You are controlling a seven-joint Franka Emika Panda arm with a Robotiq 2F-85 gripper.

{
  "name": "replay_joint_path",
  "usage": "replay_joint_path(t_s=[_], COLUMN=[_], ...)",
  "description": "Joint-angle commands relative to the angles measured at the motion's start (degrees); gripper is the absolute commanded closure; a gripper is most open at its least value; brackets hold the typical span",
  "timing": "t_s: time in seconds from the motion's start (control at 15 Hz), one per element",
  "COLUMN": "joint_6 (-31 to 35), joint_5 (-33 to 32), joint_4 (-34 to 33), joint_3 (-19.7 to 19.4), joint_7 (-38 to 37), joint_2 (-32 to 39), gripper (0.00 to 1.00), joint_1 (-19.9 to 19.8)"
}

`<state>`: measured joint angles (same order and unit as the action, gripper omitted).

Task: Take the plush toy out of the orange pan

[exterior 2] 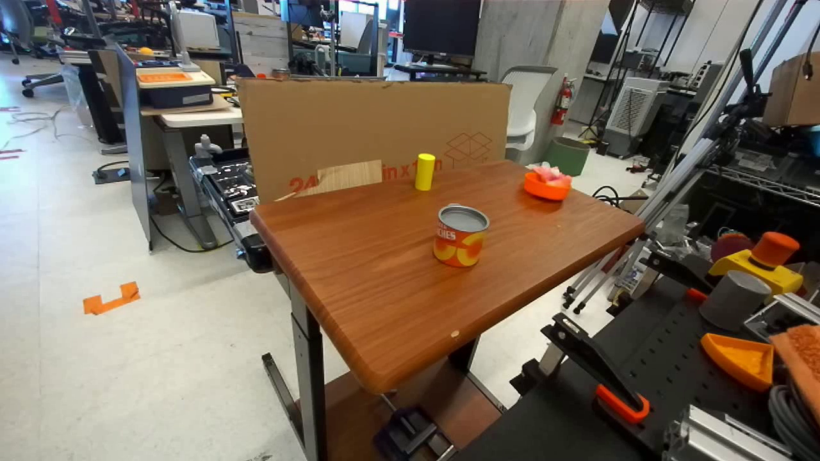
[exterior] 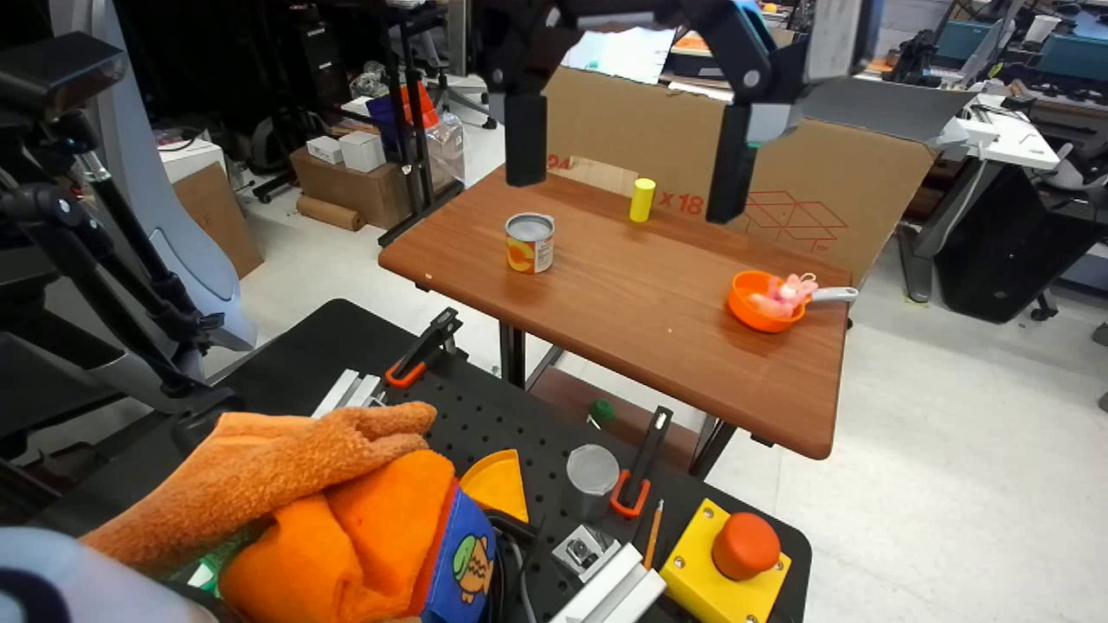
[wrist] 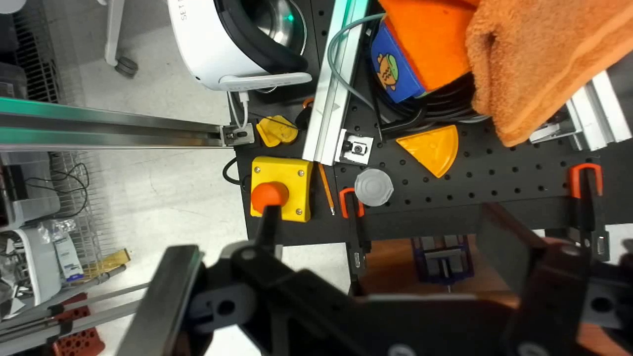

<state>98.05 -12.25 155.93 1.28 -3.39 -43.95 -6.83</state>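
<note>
The plush toy (exterior: 783, 297), small and pinkish-red with whitish bits, lies in the orange pan (exterior: 748, 305) near the right end of the brown table (exterior: 623, 316). The pan's grey handle points right. In an exterior view the toy (exterior 2: 552, 174) also shows above the rim of the pan (exterior 2: 544, 189); the handle is hidden there. My gripper (exterior: 628, 177) is wide open and empty, high in the foreground and apart from the toy and pan. It also shows open in the wrist view (wrist: 383, 217), over the black work surface's edge. The toy and pan are out of the wrist view.
A tin can (exterior: 530, 247) and a yellow cylinder (exterior: 641, 201) stand on the table. A cardboard sheet (exterior 2: 384, 121) stands along its far edge. On the black surface are a yellow box with a red button (wrist: 292, 198), a grey cup (wrist: 374, 187), clamps and an orange fabric heap (exterior: 329, 502).
</note>
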Motion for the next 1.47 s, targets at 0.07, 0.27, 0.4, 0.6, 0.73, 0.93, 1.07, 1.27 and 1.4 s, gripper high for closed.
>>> replay_joint_path(t_s=[0.07,0.27,0.4,0.6,0.73,0.93,1.07,1.27,1.4], joint_6=[-0.3,5.2,12.2,23.7,32.7,44.8,50.2,57.1,60.5], joint_5=[-0.4,4.7,7.2,8.9,8.7,7.4,8.7,9.5,13.0], joint_4=[-0.2,-4.2,-6.0,-9.2,-11.7,-16.3,-19.5,-23.4,-25.8], joint_3=[-0.8,-2.2,-3.1,-4.2,-5.1,-6.2,-7.1,-8.3,-8.5], joint_7=[-0.5,-4.6,-6.9,-7.8,-8.2,-8.9,-9.0,-9.7,-9.1], joint_2=[0.0,7.3,11.7,19.7,26.1,36.2,42.5,50.6,55.6], gripper=[0.0,0.0,0.0,0.0,0.0,0.0,0.0,0.0,0.0], joint_1=[1.0,0.3,-0.2,-0.6,-1.2,-2.6,-2.6,-2.5,-2.1])
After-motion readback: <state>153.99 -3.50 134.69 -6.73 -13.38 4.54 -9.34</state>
